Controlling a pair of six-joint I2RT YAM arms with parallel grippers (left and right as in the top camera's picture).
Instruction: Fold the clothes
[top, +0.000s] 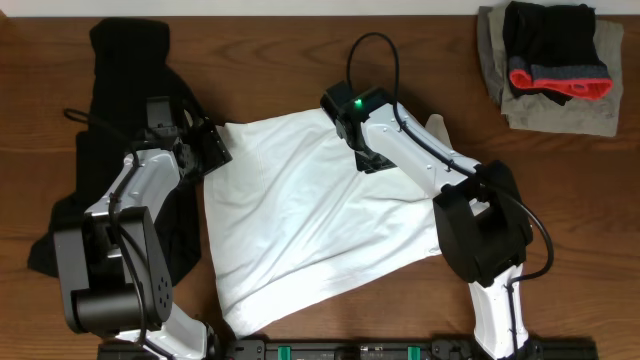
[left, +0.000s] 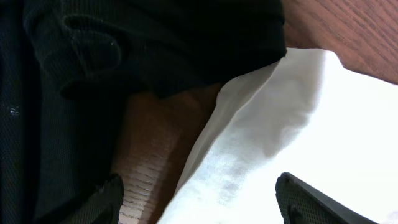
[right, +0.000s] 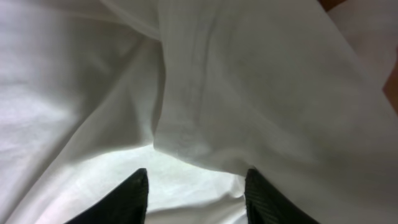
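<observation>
On the table (top: 290, 50), white T-shirt (top: 310, 220) lay spread; left gripper (left: 202, 196) released at its edge, right gripper (right: 196, 190) parted over folds.

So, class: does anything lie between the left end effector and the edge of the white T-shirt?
Nothing visible does. The open left end effector straddles the edge of the white T-shirt; the black garment lies beside it, not between.

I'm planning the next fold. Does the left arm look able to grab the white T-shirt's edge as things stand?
Probably yes: the left gripper hangs open over the edge of the white T-shirt, nothing between them; the black garment lies just aside.
</observation>
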